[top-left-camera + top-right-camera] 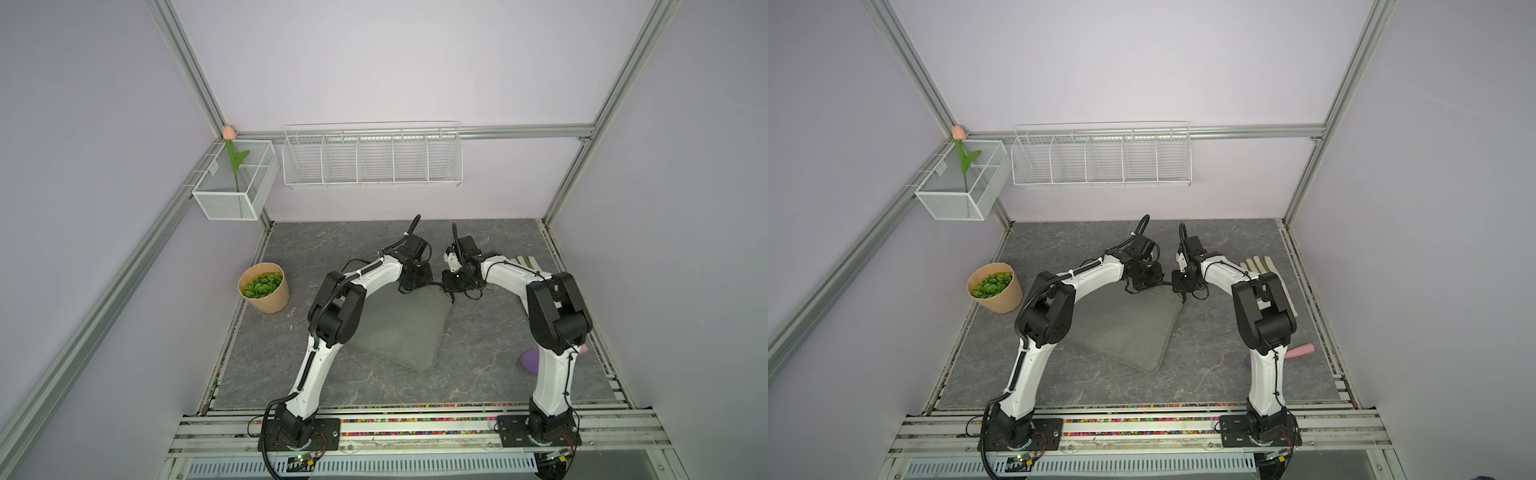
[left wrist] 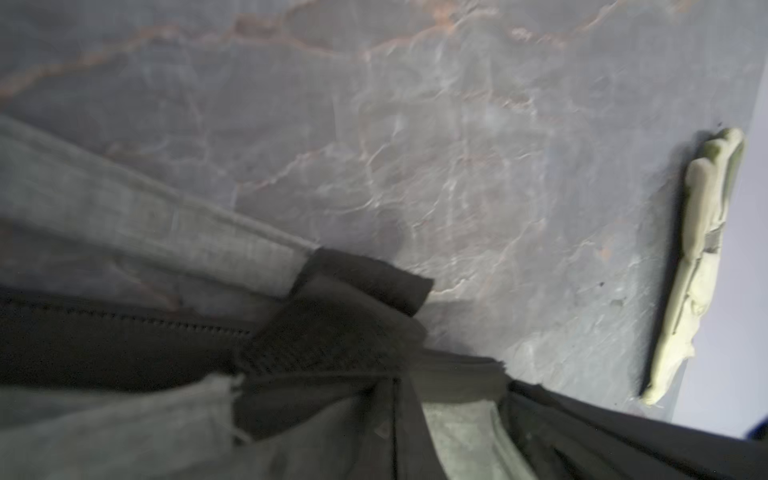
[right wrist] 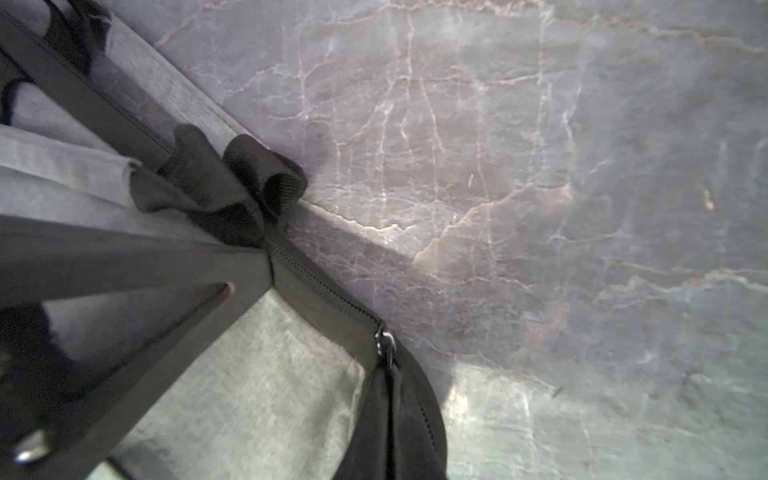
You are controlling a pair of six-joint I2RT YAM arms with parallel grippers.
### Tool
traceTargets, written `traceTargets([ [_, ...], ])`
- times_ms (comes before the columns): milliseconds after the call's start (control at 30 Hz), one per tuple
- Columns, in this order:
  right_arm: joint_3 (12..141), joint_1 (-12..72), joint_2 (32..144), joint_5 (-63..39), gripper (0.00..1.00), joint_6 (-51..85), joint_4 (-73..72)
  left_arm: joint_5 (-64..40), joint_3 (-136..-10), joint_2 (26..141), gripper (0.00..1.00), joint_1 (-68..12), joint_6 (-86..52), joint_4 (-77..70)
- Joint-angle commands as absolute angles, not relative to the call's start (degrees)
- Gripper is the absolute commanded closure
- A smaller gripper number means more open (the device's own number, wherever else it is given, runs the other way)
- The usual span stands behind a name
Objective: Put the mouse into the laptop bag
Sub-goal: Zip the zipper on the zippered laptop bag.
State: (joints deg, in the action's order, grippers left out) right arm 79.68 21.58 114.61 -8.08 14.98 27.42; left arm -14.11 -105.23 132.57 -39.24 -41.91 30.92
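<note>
While the mouse is seen in no view, the laptop bag point(image 1: 399, 328) is recorded mid-counter point(image 1: 478, 374); right pincer point(image 1: 451, 296) clenched on its far zipper edge; left pincer point(image 1: 406, 290) clenched beside it, hold unclear. Opening is judged in hand: the edge is best lifted evenly, undragged.

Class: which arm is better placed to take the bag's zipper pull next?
Right, probably: the zipper pull shows close in its wrist view on the laptop bag; the left wrist view shows none.
</note>
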Motion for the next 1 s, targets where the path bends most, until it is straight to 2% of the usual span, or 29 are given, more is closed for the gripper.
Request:
traceTargets([
  [0,76.95,19.42,111.05,-8.47,0.93,15.46,26.27,-12.26,-105.29,135.32,1.00,-39.31,-41.91,33.37],
  [333,65.01,16.63,101.63,-7.82,0.93,17.75,23.41,-10.08,-102.62,140.22,1.00,-38.47,-41.15,32.39],
  [667,54.88,16.51,91.48,-7.32,0.93,19.83,24.45,-9.34,-101.67,139.75,1.00,-37.09,-41.46,31.22],
  [967,48.14,23.59,89.38,-9.27,0.93,24.50,21.15,-10.08,-101.98,140.14,1.00,-37.13,-42.01,30.33],
])
